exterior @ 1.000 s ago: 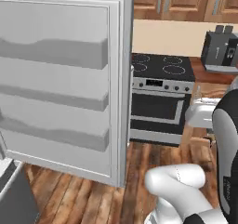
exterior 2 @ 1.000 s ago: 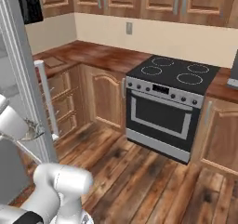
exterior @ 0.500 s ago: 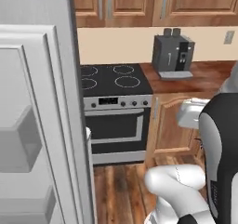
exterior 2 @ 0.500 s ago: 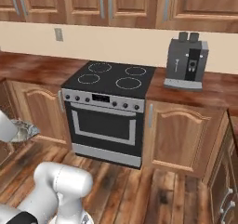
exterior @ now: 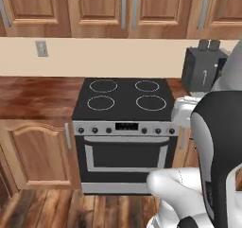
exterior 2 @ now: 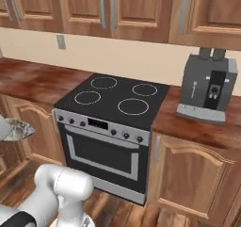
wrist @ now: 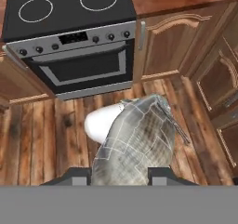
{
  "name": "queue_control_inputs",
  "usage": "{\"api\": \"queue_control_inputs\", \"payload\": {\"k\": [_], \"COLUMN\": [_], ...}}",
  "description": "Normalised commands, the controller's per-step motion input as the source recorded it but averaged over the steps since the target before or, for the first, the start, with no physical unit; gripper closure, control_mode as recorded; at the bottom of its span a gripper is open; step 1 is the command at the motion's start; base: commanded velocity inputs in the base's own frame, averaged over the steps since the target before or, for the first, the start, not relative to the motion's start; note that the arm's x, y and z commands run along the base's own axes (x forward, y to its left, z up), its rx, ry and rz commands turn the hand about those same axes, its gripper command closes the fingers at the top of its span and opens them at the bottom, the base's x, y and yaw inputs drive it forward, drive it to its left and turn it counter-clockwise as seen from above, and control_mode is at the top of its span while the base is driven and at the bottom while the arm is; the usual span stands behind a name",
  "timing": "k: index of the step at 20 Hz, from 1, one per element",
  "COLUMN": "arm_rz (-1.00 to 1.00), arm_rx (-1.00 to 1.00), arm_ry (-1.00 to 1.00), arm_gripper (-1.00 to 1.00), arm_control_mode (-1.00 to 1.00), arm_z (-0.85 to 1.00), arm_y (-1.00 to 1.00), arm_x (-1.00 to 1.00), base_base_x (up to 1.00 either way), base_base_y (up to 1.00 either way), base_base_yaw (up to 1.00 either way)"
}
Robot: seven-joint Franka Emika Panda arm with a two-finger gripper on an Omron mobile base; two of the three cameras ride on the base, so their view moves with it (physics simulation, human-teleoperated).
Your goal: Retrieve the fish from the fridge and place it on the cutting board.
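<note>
1. Fish [wrist: 137,141] is held betw. gripper [wrist: 120,174] fingers, above wood floor [wrist: 51,125], facing stove [wrist: 69,28].
2. Jaws are clamped on fish.
3. Risk: fish could be shaken loose w/ base driving; cutting board isn't located yet.

Base swings away from fridge: fridge door gone from both base views, stove [exterior: 124,100] now centred, coffee machine [exterior 2: 207,87] enters at right; fish [wrist: 135,141] rides along in gripper [wrist: 118,174]
</note>
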Motion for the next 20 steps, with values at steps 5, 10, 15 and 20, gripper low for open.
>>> {"api": "queue_control_inputs", "payload": {"k": [5, 10, 15, 20], "arm_rz": [0.0, 0.0, 0.0, 0.0], "arm_rx": [0.0, 0.0, 0.0, 0.0], "arm_ry": [0.0, 0.0, 0.0, 0.0], "arm_gripper": [1.0, 1.0, 1.0, 1.0], "arm_control_mode": [1.0, 1.0, 1.0, 1.0], "arm_z": [0.0, 0.0, 0.0, 0.0], "arm_y": [0.0, 0.0, 0.0, 0.0], "arm_x": [0.0, 0.0, 0.0, 0.0], "base_base_x": [0.49, 0.24, 0.57, 0.91], "base_base_y": [0.32, 0.3, 0.35, 0.34], "base_base_yaw": [0.63, 0.72, 0.65, 0.52]}}
